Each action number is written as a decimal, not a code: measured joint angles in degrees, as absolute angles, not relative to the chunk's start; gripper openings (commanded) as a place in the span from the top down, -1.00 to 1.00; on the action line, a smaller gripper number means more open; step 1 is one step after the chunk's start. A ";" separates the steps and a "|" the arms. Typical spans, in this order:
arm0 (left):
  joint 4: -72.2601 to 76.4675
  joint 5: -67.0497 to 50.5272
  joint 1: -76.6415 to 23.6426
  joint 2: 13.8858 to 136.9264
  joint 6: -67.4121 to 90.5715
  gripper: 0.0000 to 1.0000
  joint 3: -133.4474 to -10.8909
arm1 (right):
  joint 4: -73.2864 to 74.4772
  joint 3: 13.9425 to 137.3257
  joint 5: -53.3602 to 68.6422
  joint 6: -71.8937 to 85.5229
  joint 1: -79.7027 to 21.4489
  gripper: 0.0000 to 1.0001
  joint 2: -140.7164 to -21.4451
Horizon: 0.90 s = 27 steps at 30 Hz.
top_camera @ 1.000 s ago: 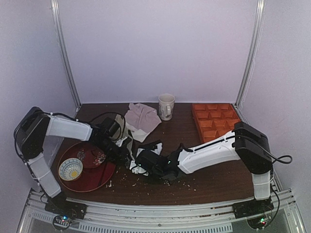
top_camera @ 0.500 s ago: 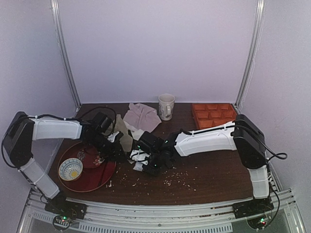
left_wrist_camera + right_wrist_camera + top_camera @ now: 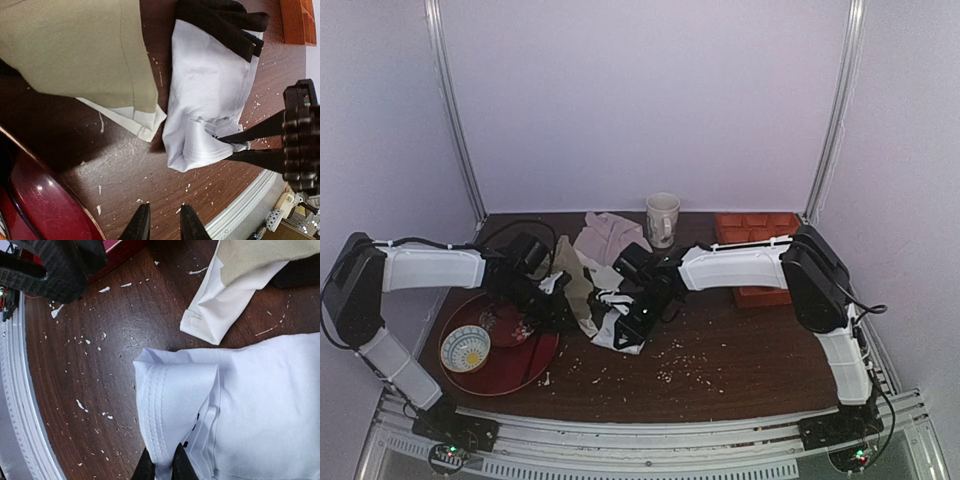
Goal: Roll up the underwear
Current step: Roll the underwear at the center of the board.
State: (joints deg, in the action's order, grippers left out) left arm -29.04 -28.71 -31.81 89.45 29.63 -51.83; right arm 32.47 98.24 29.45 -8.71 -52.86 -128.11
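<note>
Near the middle of the table [image 3: 770,385], the underwear [image 3: 210,85] is lying in a loose white heap, folded over on itself, with its black hems bunched at the end farthest from the right gripper [image 3: 162,467]. That gripper is reaching in from the right and pinching a stitched fold at the heap's near edge, its fingers closed tight on the cloth with white fabric pressed between them. The left gripper [image 3: 161,225] is sitting low over bare wood between the plate [image 3: 520,362] and the underwear, its fingers standing narrowly apart and gripping nothing; whether its tips are touching the wood cannot be told. Just to the left of the underwear, the olive garment [image 3: 75,45] is spreading out flat, and a white fold [image 3: 215,307] is poking out from under its edge; whether that fold belongs to the garment cannot be told. Pale crumbs [image 3: 685,362] are lying scattered over the wood in front of the heap. A patterned bowl [image 3: 466,347] is sitting on the red plate at the left front. Farther back, a pink cloth [image 3: 610,238] is lying crumpled just beside a mug [image 3: 662,218], which is standing upright at the rear edge, and an orange tray [image 3: 760,295] is lying at the right rear, partly hidden by the right arm.
</note>
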 measured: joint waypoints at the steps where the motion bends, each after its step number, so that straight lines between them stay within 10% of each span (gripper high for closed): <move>1: -29.02 -28.71 -31.81 89.45 29.63 0.41 -51.83 | 32.45 98.32 31.00 -8.10 -52.23 1.00 -128.38; 27: -24.10 -30.28 -31.88 88.73 30.26 0.39 -48.01 | 31.66 100.57 56.38 6.09 -44.07 1.00 -135.35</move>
